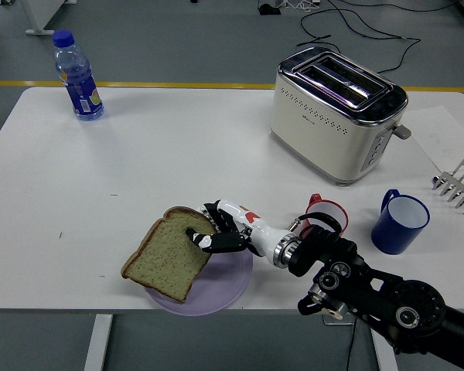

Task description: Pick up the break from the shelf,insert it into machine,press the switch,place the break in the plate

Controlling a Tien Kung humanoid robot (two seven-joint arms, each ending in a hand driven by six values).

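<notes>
A capped water bottle (pixel 78 76) stands at the far left of the bench (pixel 178 154). The bread slice (pixel 166 254), pinched by the right robot hand (pixel 226 230), overhangs the purple plate's (pixel 220 286) left rim. Rightward sit a white toaster (pixel 336 112), slots empty, a red-rimmed cup (pixel 325 213) and a blue mug (pixel 400 222).

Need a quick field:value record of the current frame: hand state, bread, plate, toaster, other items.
right hand: shut on the bread slice
left hand: not in view
bread slice: tilted, overhanging the plate's left rim
plate: purple, near table edge
toaster: cream, far right, slots empty
blue mug: right of hand
red cup: behind the wrist
water bottle: far left corner
rack: right edge
</notes>
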